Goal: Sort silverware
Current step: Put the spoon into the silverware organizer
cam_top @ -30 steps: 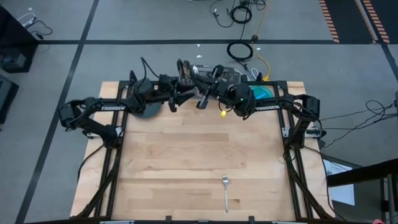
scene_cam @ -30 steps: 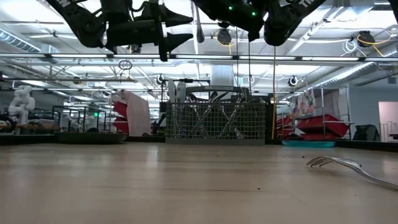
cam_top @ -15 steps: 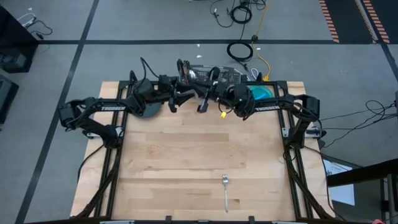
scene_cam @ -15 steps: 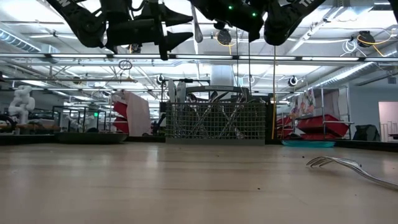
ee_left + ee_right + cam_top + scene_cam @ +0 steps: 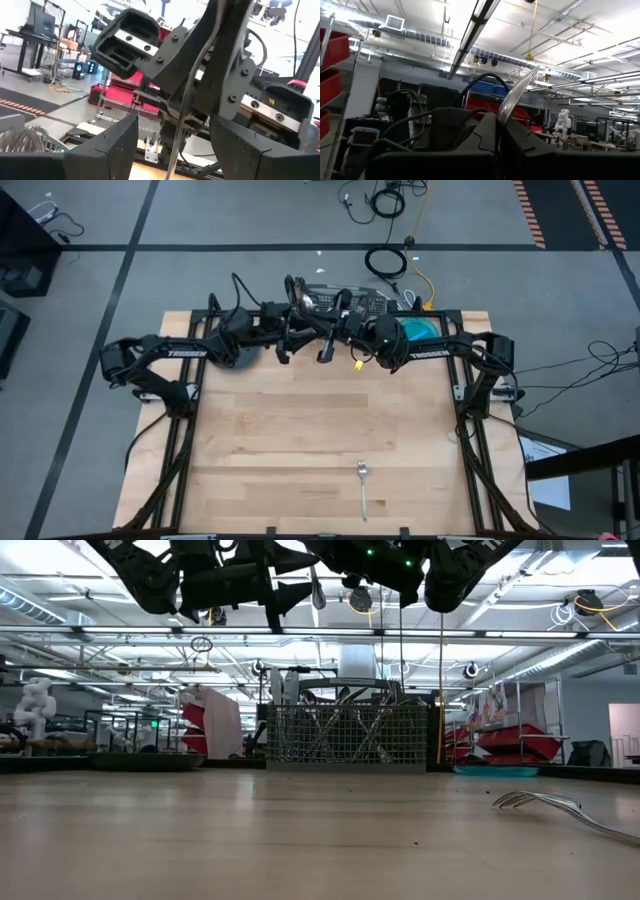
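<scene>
My right gripper (image 5: 326, 342) is shut on one slim piece of silverware (image 5: 316, 587), held high over the table's far middle, just in front of the grey wire-mesh caddy (image 5: 345, 300). What kind of piece it is I cannot tell. My left gripper (image 5: 174, 121) is open and faces the right one. Its two fingers stand on either side of the piece's lower stretch (image 5: 175, 150), apart from it. A single fork (image 5: 363, 488) lies flat on the wood near the table's near edge. My right gripper pinches the silver piece between its two shut fingers (image 5: 487, 131), and one flat end (image 5: 518, 94) juts out past the fingertips. The piece is lifted clear of the table and runs steeply up and down, with its other end (image 5: 316, 598) hanging below the gripper.
The caddy (image 5: 345, 735) holds several silver pieces standing upright. A dark round plate (image 5: 235, 358) lies under my left arm at the far left, and a teal dish (image 5: 420, 328) lies under my right arm. The wooden top between the arms and the fork is bare.
My left gripper has edged toward the table's right and a little up, closing in on the held piece, and has stayed open. My right gripper has kept its place, still shut on the piece.
</scene>
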Controlling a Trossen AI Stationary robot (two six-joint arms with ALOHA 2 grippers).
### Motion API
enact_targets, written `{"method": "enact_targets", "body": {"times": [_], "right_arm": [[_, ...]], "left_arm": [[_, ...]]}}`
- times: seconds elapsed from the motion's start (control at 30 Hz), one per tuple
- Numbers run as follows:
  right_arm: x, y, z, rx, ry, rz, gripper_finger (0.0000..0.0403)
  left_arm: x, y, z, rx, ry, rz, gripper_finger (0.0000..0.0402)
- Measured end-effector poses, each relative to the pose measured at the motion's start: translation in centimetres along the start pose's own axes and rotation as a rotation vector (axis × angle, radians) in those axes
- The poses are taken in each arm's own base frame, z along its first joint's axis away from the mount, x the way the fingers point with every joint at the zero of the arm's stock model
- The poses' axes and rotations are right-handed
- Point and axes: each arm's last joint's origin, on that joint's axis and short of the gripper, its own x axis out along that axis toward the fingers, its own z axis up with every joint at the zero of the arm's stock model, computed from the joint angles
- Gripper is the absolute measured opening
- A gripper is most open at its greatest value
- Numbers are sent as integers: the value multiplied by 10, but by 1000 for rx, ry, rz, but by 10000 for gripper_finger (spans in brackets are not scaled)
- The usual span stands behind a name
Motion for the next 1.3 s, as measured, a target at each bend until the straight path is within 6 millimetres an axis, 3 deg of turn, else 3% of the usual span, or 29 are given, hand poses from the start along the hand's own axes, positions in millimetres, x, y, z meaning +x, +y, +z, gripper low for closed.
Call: {"method": "enact_targets", "body": {"times": [0.27, 0.7, 1.07, 1.3], "right_arm": [[0, 2, -1, 6, 8, 27, 0], [0, 2, -2, 14, 19, 23, 0], [0, 1, -7, 62, 74, 21, 1], [-1, -1, -13, 135, 131, 10, 33]], "left_arm": [[2, 2, -4, -6, 13, 2, 221], [0, 3, -2, 20, 7, -34, 16], [-3, 8, -5, 61, 71, 7, 12], [-11, 10, -2, 93, 147, 58, 9]]}}
